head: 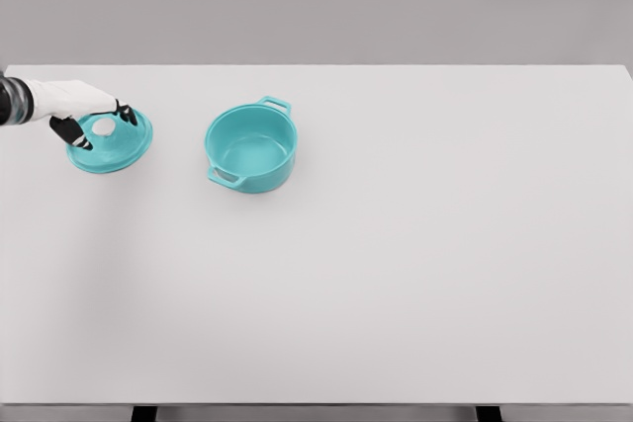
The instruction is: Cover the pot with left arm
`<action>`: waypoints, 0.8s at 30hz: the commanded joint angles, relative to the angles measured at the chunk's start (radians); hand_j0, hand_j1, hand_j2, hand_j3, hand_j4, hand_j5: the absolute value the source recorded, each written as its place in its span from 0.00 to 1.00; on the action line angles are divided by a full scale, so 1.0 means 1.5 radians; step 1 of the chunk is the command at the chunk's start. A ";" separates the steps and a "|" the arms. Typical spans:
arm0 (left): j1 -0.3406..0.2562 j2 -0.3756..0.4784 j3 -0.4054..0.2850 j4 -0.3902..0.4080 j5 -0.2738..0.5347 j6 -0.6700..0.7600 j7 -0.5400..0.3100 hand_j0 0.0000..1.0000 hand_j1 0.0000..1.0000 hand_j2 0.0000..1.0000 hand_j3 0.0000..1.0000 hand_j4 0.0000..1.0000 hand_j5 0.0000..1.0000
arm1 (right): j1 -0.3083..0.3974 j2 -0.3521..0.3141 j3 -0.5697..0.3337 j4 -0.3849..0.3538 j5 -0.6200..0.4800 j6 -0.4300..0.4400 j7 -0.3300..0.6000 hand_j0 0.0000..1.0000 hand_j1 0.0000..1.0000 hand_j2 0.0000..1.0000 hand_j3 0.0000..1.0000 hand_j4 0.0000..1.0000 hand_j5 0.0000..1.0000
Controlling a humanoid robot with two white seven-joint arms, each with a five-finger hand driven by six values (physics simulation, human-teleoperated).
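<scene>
Reaching in from the table's (415, 274) left edge, the left hand (91, 116) has its dark fingers open around the knob of the teal lid (111, 142). To the right, apart from it, toward the far edge, the open pot (251, 149) waits.

A bare simulated test bench rather than any lived-in room: a wide white table (396, 274) fills the view against a plain grey backdrop (316, 2), evenly lit and without furnishings. The only kitchen touches are a teal pot (251, 149) and its lid (111, 141), rendered with the flat, clean look of a physics simulator.
</scene>
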 commanded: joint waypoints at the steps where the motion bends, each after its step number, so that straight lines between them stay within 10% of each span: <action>1: 0.000 -0.003 0.002 0.004 0.000 0.008 0.002 0.80 0.80 0.80 0.80 0.80 0.80 | 0.000 0.000 0.000 0.000 0.000 0.000 0.000 1.00 1.00 1.00 1.00 1.00 1.00; 24: -0.001 -0.017 0.007 0.010 0.000 0.010 0.002 0.73 0.73 0.73 0.73 0.73 0.73 | 0.000 0.000 0.000 0.000 0.000 0.000 0.000 1.00 1.00 1.00 1.00 1.00 1.00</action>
